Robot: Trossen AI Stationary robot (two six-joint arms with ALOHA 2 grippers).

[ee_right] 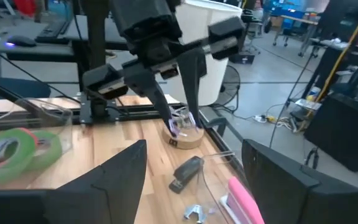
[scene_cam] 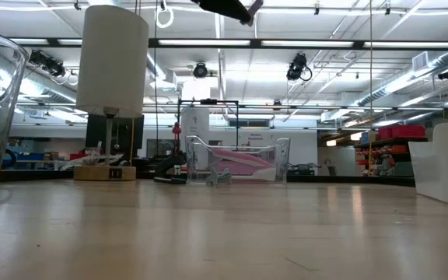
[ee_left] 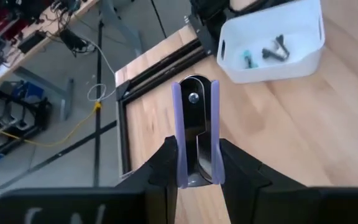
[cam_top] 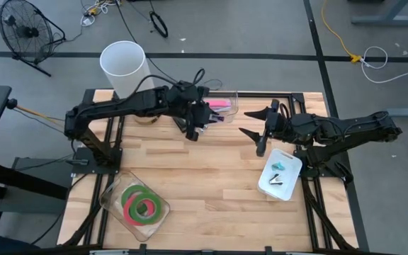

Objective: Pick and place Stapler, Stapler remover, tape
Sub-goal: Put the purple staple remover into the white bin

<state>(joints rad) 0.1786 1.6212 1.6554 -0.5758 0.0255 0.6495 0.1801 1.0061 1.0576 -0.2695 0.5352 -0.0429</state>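
Wooden table (cam_top: 211, 177), three tape rolls (cam_top: 145, 205), three bins (cam_top: 280, 173)

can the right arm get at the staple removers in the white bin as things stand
Probably yes. The white bin sits open-topped right beside the right arm, the staple removers lie uncovered inside, and the right end effector is open and empty. The left end effector is busy holding a black stapler.

Bright, even light falls from ceiling strip lamps (scene_cam: 232, 43) at twelve o'clock in the low view. The counter (cam_top: 211, 177) shows only soft shadows and a pale sheen. The left hand (ee_left: 196, 168) looms blurred close to its wrist camera.
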